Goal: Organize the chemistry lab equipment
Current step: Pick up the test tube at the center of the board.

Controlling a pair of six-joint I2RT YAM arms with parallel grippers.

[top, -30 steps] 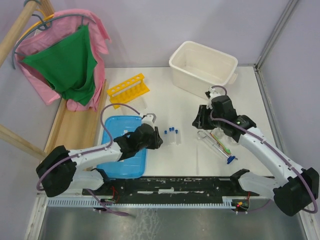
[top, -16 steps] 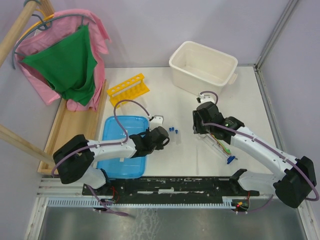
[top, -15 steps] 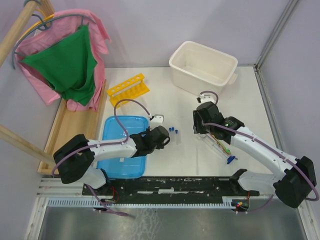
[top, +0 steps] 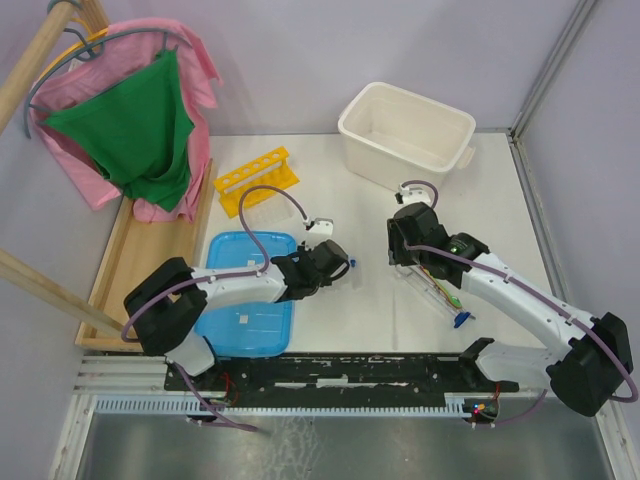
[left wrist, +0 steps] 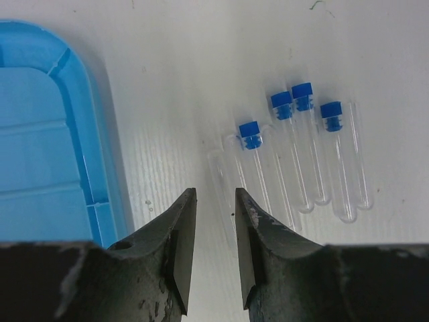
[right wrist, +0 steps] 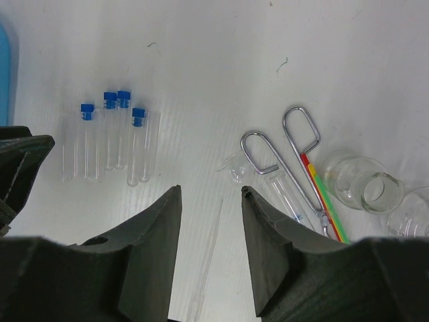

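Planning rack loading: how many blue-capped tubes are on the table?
4 blue-capped tubes lie side by side on the table ahead of the left jaws: leftmost, two middle, rightmost. A capless tube may lie beside the leftmost.

The rightmost glass flask [right wrist: 417, 225] runs off the right wrist view's edge.

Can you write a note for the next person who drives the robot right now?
Left hand: open, empty, near the blue-capped tubes lying on the table.
Right hand: open, empty, between those tubes and the tongs, rods and flasks.
Yellow rack: back left, no tubes visible in it.
Done: nothing sorted that I can see.
Left: tubes, tongs, rods and flasks all lie loose.
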